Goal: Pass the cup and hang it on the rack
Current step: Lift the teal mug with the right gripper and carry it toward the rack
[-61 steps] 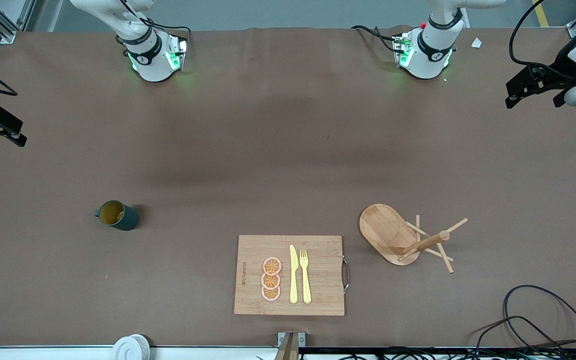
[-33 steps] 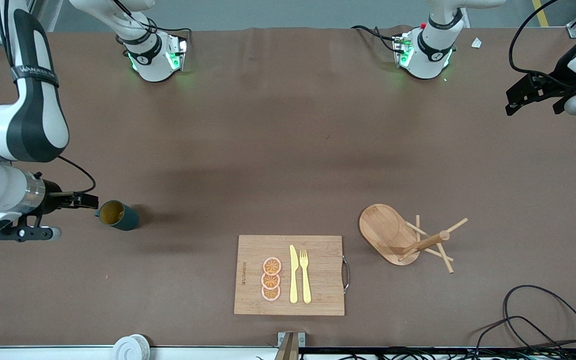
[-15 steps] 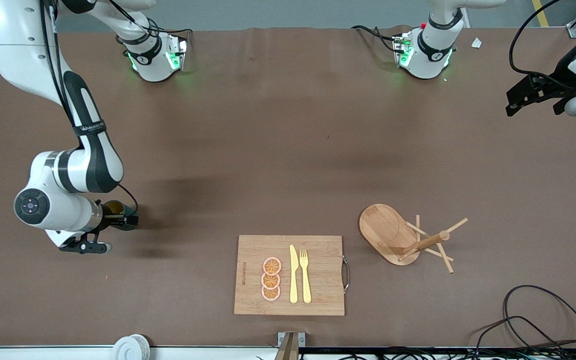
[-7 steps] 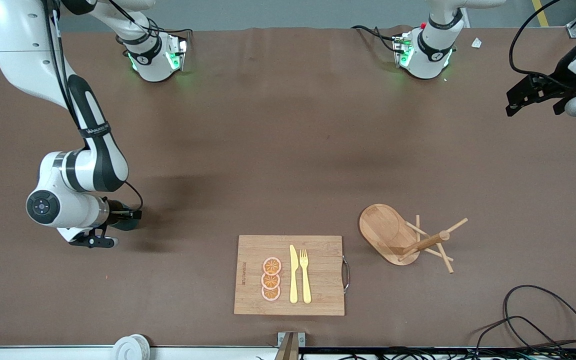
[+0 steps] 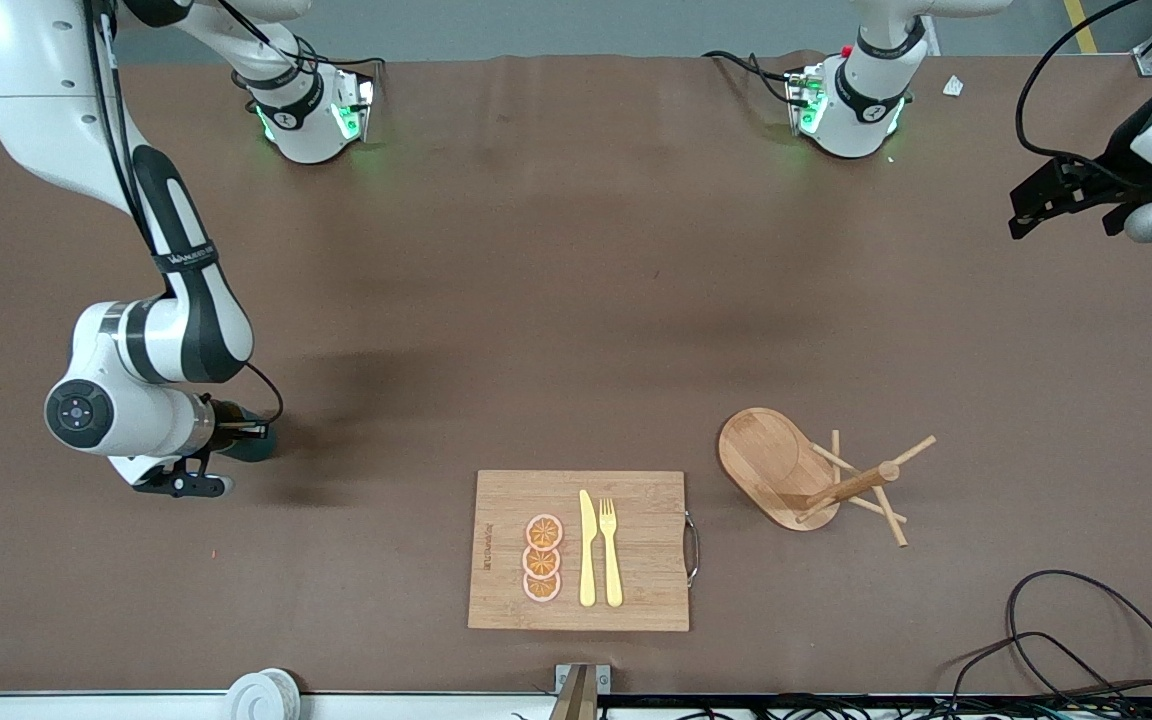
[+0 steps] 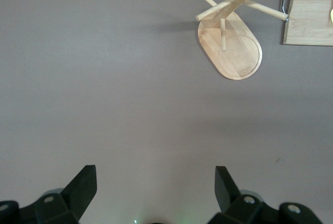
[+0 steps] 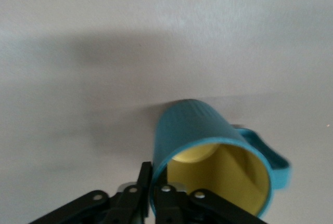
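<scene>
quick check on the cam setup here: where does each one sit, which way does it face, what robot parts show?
Front: high, across the table, facing both bases; shows both arms, right gripper shut on the cup, rack, cutting board.
Left wrist: on the waiting left arm, looking down past the open left gripper at the rack.
Right wrist: looks past its fingers clamping the cup's rim.
Shared: front and left wrist see the rack; front and right wrist, the cup.

Bare table [image 5: 556,300] is lying open between both arms — only the cutting board [image 5: 636,550], rack and black cables are blocking the camera-side strip.
</scene>
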`<action>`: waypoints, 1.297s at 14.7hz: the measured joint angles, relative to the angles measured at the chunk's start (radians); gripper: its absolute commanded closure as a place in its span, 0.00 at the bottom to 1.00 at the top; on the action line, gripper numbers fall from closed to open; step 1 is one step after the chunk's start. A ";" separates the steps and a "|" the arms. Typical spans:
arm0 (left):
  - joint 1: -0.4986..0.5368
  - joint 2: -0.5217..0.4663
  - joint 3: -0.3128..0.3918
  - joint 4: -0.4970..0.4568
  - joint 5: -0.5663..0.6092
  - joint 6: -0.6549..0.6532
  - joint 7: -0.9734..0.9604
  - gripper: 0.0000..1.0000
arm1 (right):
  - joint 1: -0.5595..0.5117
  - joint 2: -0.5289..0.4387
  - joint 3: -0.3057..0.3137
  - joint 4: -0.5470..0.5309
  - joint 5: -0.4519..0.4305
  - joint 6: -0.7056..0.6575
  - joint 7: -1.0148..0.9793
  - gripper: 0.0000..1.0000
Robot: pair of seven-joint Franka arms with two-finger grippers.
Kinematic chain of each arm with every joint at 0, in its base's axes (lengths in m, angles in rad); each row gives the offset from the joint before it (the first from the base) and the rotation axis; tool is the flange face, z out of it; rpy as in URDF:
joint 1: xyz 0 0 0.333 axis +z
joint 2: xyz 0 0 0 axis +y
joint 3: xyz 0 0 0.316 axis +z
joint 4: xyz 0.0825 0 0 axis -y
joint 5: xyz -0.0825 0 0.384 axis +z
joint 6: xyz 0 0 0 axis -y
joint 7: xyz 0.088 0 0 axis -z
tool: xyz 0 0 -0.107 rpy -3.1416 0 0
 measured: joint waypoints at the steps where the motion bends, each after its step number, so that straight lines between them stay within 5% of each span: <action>1: 0.001 0.002 0.005 0.000 0.000 0.000 -0.001 0.00 | 0.007 -0.001 0.002 0.029 0.013 -0.024 0.001 1.00; 6: 0.008 0.003 0.021 0.000 0.000 0.011 -0.001 0.00 | 0.109 -0.005 0.010 0.200 0.121 -0.137 0.123 1.00; 11: 0.007 0.016 0.020 0.000 0.000 0.032 -0.001 0.00 | 0.406 0.014 0.020 0.300 0.126 -0.134 0.535 1.00; 19: 0.007 0.041 0.020 0.000 -0.014 0.048 -0.001 0.00 | 0.693 0.307 0.021 0.588 0.193 0.063 0.835 1.00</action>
